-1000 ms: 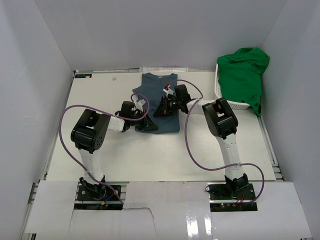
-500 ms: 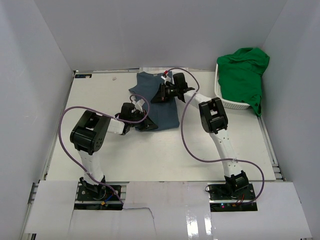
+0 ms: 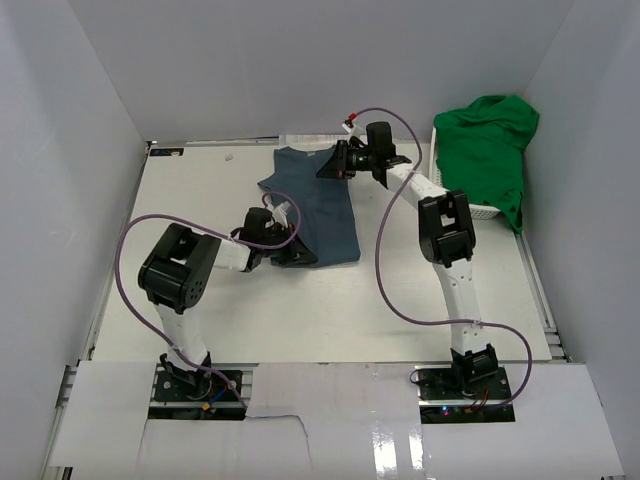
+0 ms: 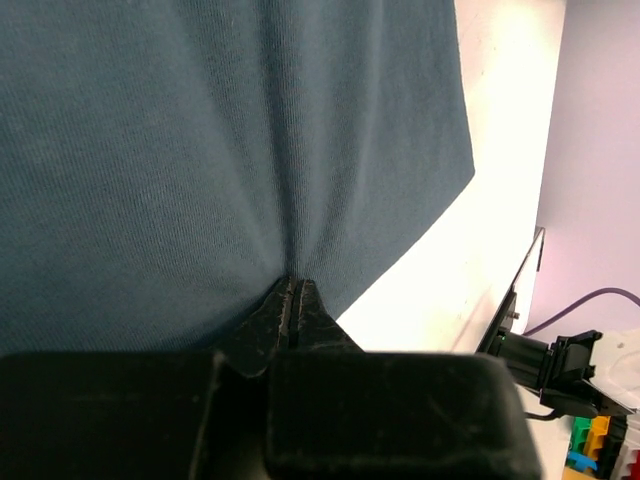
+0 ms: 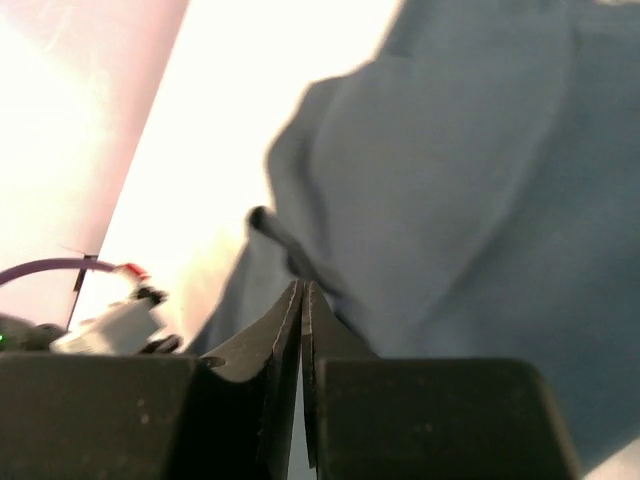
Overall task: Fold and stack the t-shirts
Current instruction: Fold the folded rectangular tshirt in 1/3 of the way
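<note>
Lying flat mid-table with its long axis running near to far, the dark slate-blue t-shirt (image 3: 318,205) is gripped only at the near end. The left gripper (image 3: 290,252) is clamped tight on a pucker of cloth at the near hem, and the right gripper (image 3: 330,168) looks closed on nothing, raised above the fabric at the far, collar end. The green t-shirt (image 3: 485,150) is heaped on the white basket (image 3: 450,205) at far right, well apart and nearer the right arm, so any fold likely runs along the line between the two grippers.
</note>
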Robot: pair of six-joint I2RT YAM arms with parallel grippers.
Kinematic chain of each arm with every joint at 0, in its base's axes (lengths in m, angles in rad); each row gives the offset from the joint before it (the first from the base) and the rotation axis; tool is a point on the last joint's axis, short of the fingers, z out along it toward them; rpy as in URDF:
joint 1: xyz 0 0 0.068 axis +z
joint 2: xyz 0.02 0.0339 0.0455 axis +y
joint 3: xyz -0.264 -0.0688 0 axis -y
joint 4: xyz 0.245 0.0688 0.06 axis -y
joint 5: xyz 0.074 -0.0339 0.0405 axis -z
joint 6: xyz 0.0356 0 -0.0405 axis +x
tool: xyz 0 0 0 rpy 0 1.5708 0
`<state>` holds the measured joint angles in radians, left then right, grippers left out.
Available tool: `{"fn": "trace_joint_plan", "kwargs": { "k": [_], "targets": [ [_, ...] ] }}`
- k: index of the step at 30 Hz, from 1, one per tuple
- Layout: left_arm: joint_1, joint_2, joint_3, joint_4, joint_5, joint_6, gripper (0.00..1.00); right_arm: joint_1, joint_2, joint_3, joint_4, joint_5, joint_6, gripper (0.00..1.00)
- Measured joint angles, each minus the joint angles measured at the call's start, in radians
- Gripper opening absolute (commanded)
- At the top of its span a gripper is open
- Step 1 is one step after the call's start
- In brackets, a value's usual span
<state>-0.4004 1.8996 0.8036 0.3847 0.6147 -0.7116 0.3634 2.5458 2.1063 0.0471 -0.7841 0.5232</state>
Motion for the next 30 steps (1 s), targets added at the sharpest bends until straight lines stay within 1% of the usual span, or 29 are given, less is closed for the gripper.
{"fn": "trace_joint_plan", "kwargs": {
  "k": [3,5,8,9,10,12,14,15,16,19,22,24,27,30],
  "targets": [
    [-0.006,-0.029,0.003,-0.063,-0.012,0.002,0.00,0.011,-0.137,-0.096,-0.026,0.014,-0.049,0.08],
    [-0.009,-0.050,0.026,-0.138,-0.024,0.006,0.01,0.018,-0.246,-0.170,-0.050,0.027,-0.086,0.09],
    [-0.011,-0.081,0.114,-0.259,-0.037,0.017,0.13,0.028,-0.412,-0.299,-0.069,0.064,-0.130,0.12],
    [-0.013,-0.097,0.152,-0.290,-0.043,0.023,0.20,0.031,-0.465,-0.345,-0.078,0.078,-0.142,0.12],
    [-0.013,-0.117,0.195,-0.326,-0.051,0.028,0.24,0.032,-0.495,-0.373,-0.083,0.090,-0.150,0.13],
    [-0.014,-0.157,0.276,-0.383,-0.075,0.043,0.27,0.031,-0.583,-0.485,-0.089,0.113,-0.164,0.12],
    [-0.008,-0.196,0.360,-0.438,-0.113,0.061,0.30,0.031,-0.621,-0.572,-0.095,0.130,-0.167,0.11],
    [-0.005,-0.210,0.389,-0.449,-0.129,0.067,0.30,0.030,-0.624,-0.610,-0.100,0.133,-0.168,0.08],
    [0.005,-0.220,0.406,-0.446,-0.132,0.069,0.26,0.030,-0.616,-0.639,-0.100,0.135,-0.168,0.08],
    [0.089,-0.213,0.402,-0.410,-0.099,0.046,0.22,0.030,-0.543,-0.664,-0.119,0.134,-0.167,0.08],
    [0.192,-0.122,0.373,-0.397,-0.114,0.034,0.22,0.030,-0.449,-0.647,-0.134,0.135,-0.167,0.08],
    [0.233,-0.047,0.359,-0.409,-0.142,0.034,0.21,0.030,-0.393,-0.616,-0.155,0.141,-0.167,0.08],
    [0.236,0.039,0.345,-0.428,-0.164,0.035,0.21,0.030,-0.336,-0.558,-0.179,0.152,-0.168,0.08],
    [0.219,0.074,0.344,-0.429,-0.169,0.039,0.20,0.030,-0.303,-0.491,-0.183,0.158,-0.168,0.08]
  ]
}}
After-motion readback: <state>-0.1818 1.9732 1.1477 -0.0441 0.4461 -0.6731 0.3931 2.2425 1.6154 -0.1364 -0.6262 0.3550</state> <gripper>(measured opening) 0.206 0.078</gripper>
